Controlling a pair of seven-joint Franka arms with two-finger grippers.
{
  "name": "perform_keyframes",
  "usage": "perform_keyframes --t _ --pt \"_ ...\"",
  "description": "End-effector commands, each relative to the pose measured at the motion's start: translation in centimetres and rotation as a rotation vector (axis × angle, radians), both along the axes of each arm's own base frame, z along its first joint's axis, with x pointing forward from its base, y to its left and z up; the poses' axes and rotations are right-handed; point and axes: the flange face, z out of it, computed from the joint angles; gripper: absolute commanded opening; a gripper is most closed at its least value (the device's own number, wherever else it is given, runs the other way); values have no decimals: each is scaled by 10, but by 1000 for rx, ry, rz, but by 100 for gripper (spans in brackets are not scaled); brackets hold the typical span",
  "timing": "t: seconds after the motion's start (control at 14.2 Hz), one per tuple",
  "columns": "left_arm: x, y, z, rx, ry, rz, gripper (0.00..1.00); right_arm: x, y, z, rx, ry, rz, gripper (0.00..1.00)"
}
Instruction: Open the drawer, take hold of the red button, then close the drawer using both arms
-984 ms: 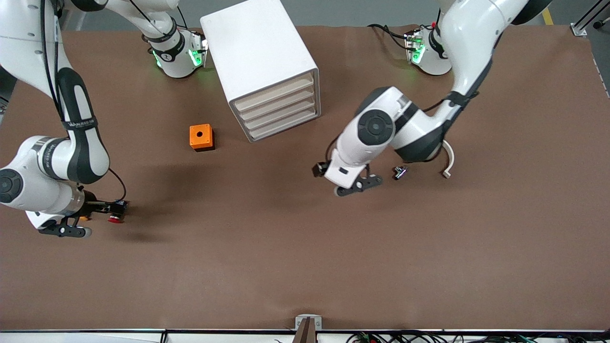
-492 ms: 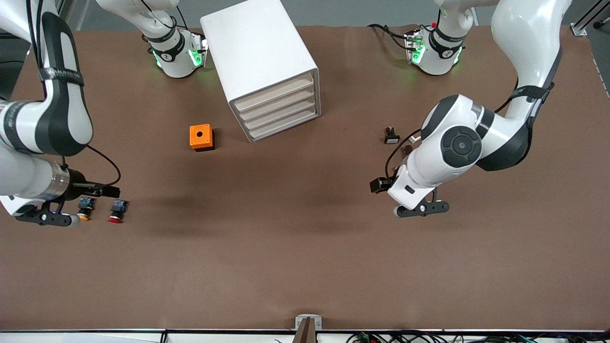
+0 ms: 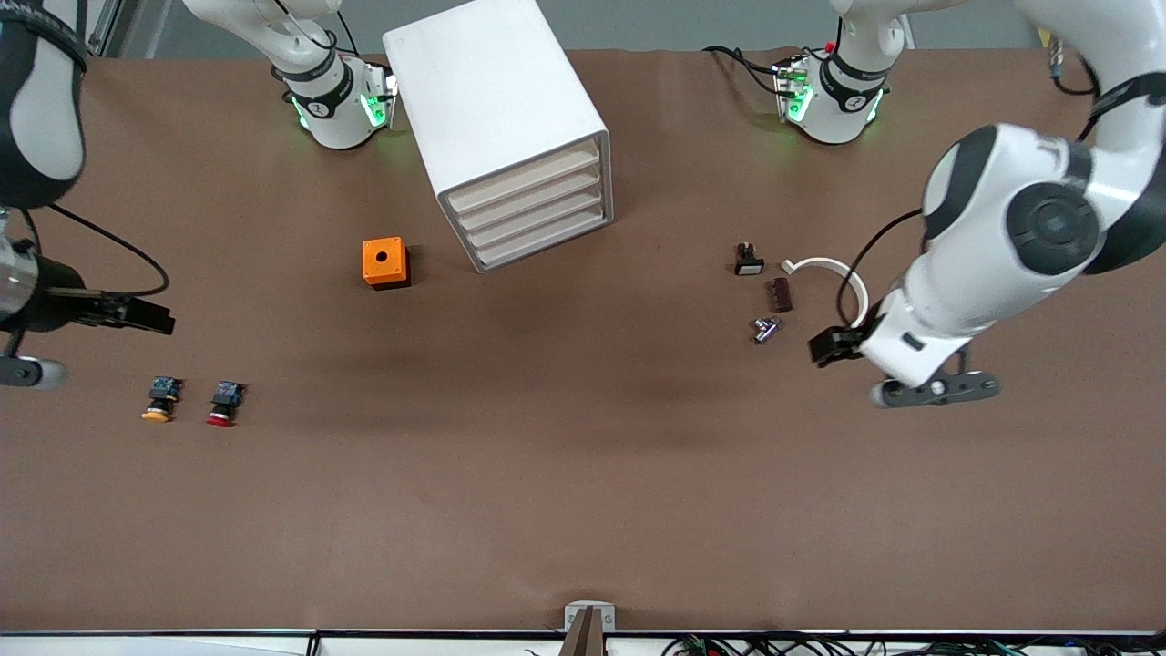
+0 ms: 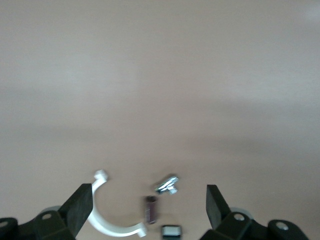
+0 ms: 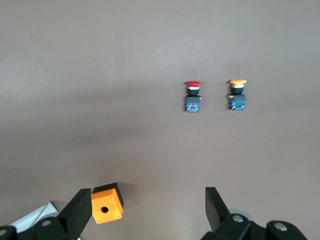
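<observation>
**All four drawers shut, red button out on the table, both grippers empty**

I see the white cabinet (image 3: 496,109) at the upper middle of the front frame. Its top drawer (image 3: 524,176) sits flush with the three below it.

The red-capped button (image 3: 223,403) lies on the brown table (image 3: 583,510) at the lower left of the front frame, just beside the orange-yellow-capped button (image 3: 159,399), the two apart. In my right wrist view both show on their sides, red cap (image 5: 192,96) and yellow cap (image 5: 237,94), with clear table between them and the fingers.

The orange cube with a round hole (image 3: 384,262) rests near the cabinet's drawer fronts, toward the right arm's end.

Right gripper (image 3: 23,372) hangs at the frame's left edge, over bare table; its fingers (image 5: 80,210) are spread wide with nothing between them.

Left gripper (image 3: 934,390) hangs at the right of the frame, over table beside a small cluster: white curved clip (image 3: 833,273), dark brown block (image 3: 779,294), small silver part (image 3: 763,329), small black part (image 3: 748,261). Its fingers (image 4: 216,202) are also spread wide, holding nothing.
</observation>
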Motion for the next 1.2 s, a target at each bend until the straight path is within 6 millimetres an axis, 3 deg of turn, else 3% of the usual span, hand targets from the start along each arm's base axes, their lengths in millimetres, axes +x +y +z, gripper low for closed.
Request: perform_keyframes --t 0.0,0.14,0.42,0.63,0.84,1.12 --pt "-21 34 37 14 -18 -23 100 -2 -17 15 -2 -7 78 100" --pt "-26 67 61 8 -49 -49 100 -10 -24 35 -3 -43 69 100" --pt "-45 104 105 19 -80 -52 100 -32 -26 44 17 -70 54 100" --pt "-65 117 124 26 -55 -76 100 -54 -28 42 31 -109 27 100" --pt "-72 124 133 27 -64 -70 100 -57 -27 56 27 -102 -40 100" --pt "-88 137 143 24 -76 -122 100 -55 -32 61 16 -116 -44 100"
